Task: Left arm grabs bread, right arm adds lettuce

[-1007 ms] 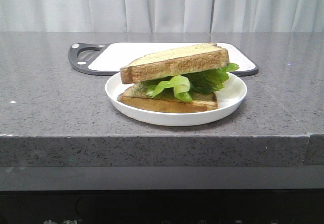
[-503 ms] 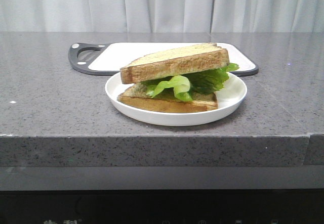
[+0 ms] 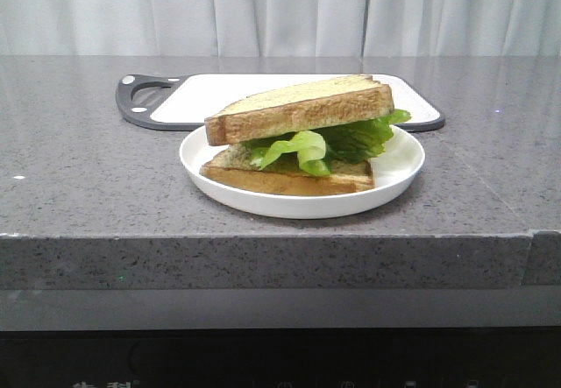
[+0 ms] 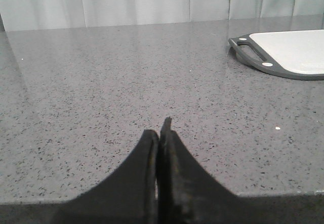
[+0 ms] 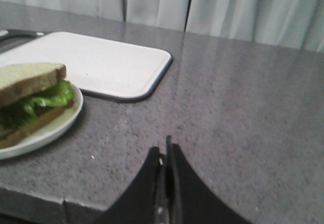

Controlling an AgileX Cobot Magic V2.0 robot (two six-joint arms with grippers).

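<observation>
A white plate (image 3: 396, 174) near the counter's front edge holds a sandwich: a bottom bread slice (image 3: 289, 180), green lettuce (image 3: 337, 141) and a top bread slice (image 3: 300, 109) resting tilted on it. The right wrist view shows the top bread (image 5: 28, 77), the lettuce (image 5: 43, 98) and the plate (image 5: 50, 130). Neither arm shows in the front view. My left gripper (image 4: 161, 132) is shut and empty over bare counter, left of the board. My right gripper (image 5: 164, 150) is shut and empty, right of the plate.
A white cutting board (image 3: 197, 99) with a dark handle lies behind the plate; it also shows in the left wrist view (image 4: 293, 52) and the right wrist view (image 5: 96, 64). The grey counter (image 3: 88, 178) ends in a front edge. White curtains hang behind.
The plate, sandwich and board sit very slightly further left in the front view than before. Nothing else differs.
</observation>
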